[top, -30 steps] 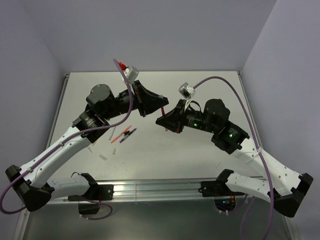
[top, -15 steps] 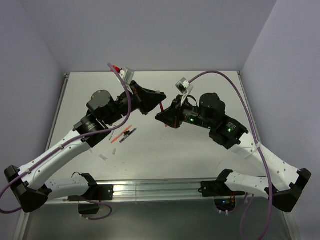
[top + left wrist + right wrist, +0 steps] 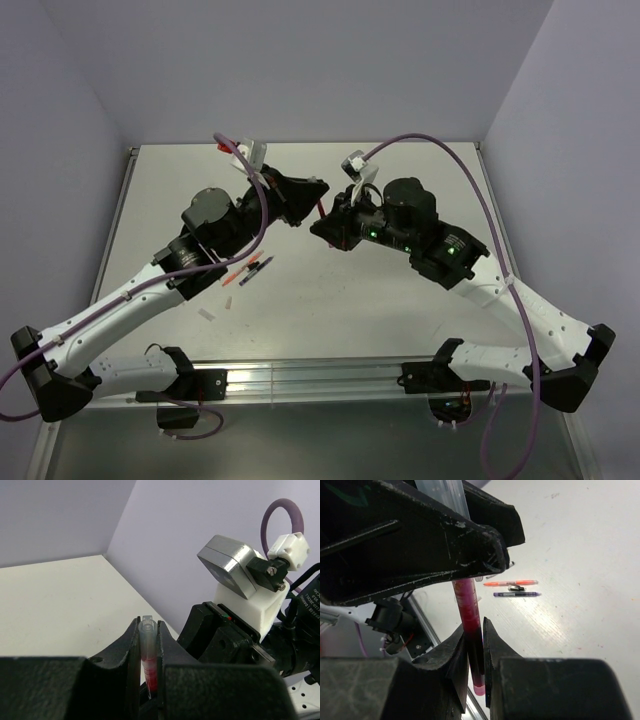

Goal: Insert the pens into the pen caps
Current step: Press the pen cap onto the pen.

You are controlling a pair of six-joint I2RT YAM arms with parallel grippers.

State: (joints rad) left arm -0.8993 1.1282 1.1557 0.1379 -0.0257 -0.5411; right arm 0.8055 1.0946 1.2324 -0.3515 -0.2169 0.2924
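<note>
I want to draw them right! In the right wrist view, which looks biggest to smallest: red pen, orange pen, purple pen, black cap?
1. red pen, though it is nearest the camera, so unsure.
2. orange pen and purple pen, looking about alike.
3. black cap, smallest.

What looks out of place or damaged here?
Nothing stands out. The left gripper grips a clear cap, the right gripper the red pen inside it; orange pen and purple pen lie loose on the table.

On your pale table [image 3: 400, 310] you have an orange pen [image 3: 235, 276] just beside a dark purple pen [image 3: 256, 268], a black cap [image 3: 516, 588] between them, and whitish caps [image 3: 207, 314] nearby.
</note>
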